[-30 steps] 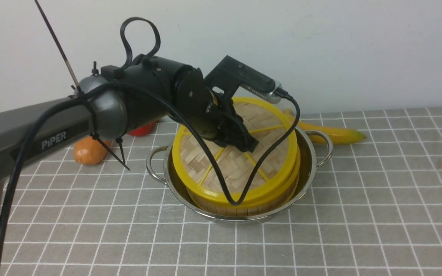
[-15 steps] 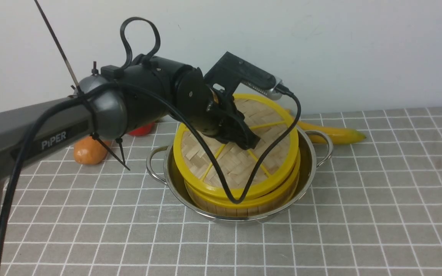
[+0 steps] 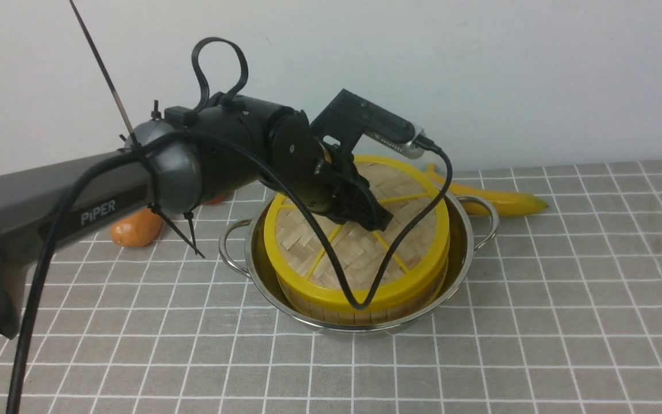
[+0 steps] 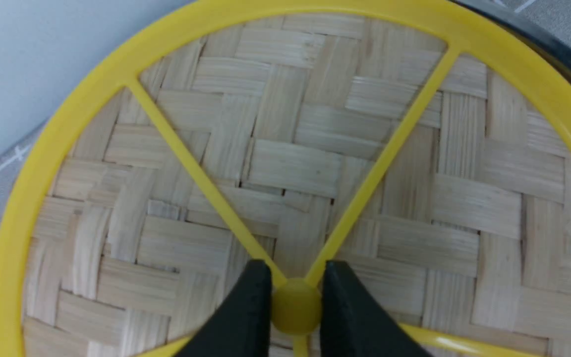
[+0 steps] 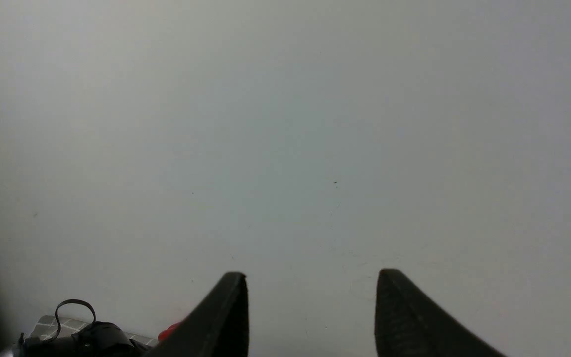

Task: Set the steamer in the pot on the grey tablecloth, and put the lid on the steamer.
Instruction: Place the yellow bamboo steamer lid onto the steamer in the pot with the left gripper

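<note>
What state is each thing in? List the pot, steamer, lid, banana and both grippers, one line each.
Pot: upright on the cloth, holding the steamer.
Steamer: upright inside the pot, covered.
Lid: sitting on the steamer, gripped at its centre.
Left gripper: shut on the lid.
Right gripper: open, empty, facing the wall.
Banana: lying on the cloth behind the pot.
</note>
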